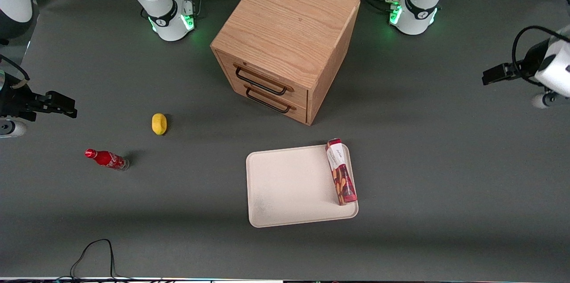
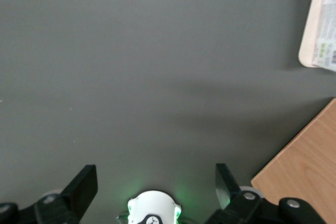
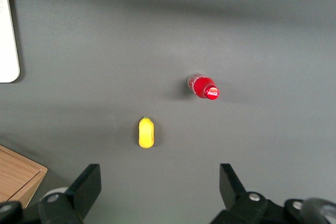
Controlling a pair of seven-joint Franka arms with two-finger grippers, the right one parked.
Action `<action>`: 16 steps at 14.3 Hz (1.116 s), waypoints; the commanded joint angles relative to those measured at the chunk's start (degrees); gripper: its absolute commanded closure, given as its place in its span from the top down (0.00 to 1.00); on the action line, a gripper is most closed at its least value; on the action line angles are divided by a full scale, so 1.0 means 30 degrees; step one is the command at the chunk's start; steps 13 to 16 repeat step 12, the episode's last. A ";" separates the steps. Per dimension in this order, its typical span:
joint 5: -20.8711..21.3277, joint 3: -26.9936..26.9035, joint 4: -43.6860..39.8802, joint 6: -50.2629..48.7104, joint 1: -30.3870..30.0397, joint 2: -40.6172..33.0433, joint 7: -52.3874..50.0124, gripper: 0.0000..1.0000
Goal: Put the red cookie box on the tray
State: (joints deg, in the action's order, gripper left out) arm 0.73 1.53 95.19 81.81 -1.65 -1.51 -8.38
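Red cookie box [image 1: 341, 172] lies on tray [image 1: 285, 185] edge; gripper [image 2: 156, 182] jaws apart, empty, well clear. Just hold off.

The counter [image 1: 445, 194] is matt grey; the cabinet [image 1: 289, 24] grained wood with dark metal handles [image 1: 260, 81]. Above the bare counter, the end effector [image 2: 156, 184] has matt black fingers [image 2: 81, 187], spread apart.

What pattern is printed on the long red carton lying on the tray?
Tan cookie shapes on the dark-red cookie box, with a white label panel; clearest in the front view.
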 commanded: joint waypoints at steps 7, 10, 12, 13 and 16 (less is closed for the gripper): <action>0.0751 -0.4143 -0.0118 0.0182 0.3980 -0.0844 0.0478 1.00; 0.0840 -0.4143 -0.0439 0.0123 0.3686 -0.0786 0.0508 1.00; 0.0840 -0.3881 -0.0616 0.0064 0.3132 -0.0610 0.0508 1.00; 0.0840 -0.3881 -0.0616 0.0064 0.3132 -0.0610 0.0508 1.00; 0.0840 -0.3881 -0.0616 0.0064 0.3132 -0.0610 0.0508 1.00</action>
